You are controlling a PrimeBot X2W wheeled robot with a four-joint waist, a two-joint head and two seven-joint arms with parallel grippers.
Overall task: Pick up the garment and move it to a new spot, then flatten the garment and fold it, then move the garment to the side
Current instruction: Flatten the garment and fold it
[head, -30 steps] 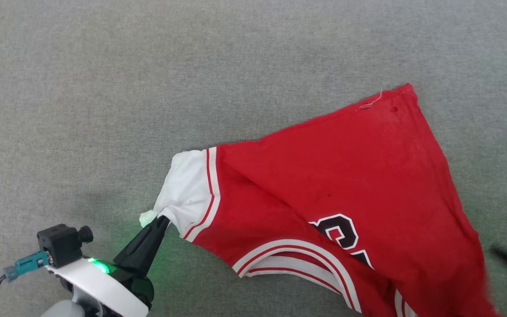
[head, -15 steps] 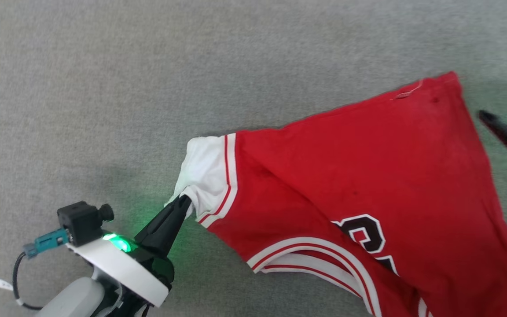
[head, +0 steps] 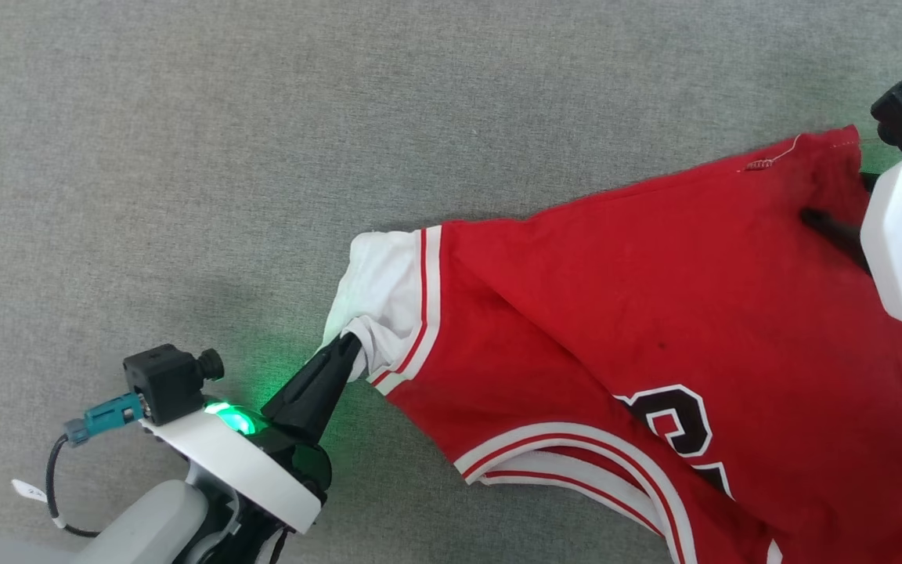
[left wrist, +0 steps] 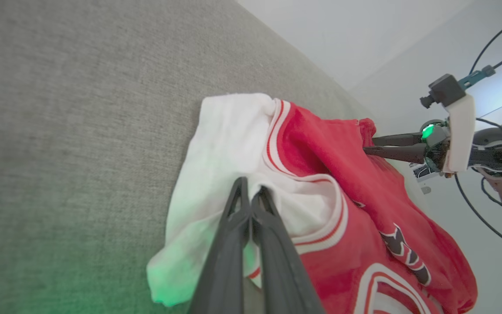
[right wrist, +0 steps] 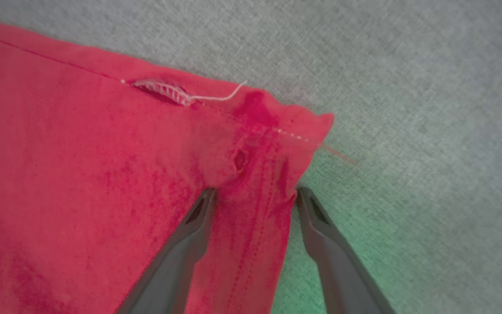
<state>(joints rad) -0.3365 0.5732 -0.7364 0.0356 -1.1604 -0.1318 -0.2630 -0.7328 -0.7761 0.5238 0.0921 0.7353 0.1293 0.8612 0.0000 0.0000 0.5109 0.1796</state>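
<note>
L claw (head: pixel 348 342) pinches soft red garment (head: pixel 615 298).

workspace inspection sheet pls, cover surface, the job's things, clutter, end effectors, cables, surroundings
surface: grey woven fabric, flat, green glow from the arm lights.
job's things: garment lying creased and partly spread, lettering up; loose thread and small hole near its hem corner.
clutter: nothing seen.
end effectors: left end effector shut on the white sleeve; right end effector open, fingers astride the hem corner, not yet closed.
cables: dark cable with teal connector looping off the left wrist camera; more cables trailing from the right arm.
surroundings: pale wall beyond the surface's far edge.
</note>
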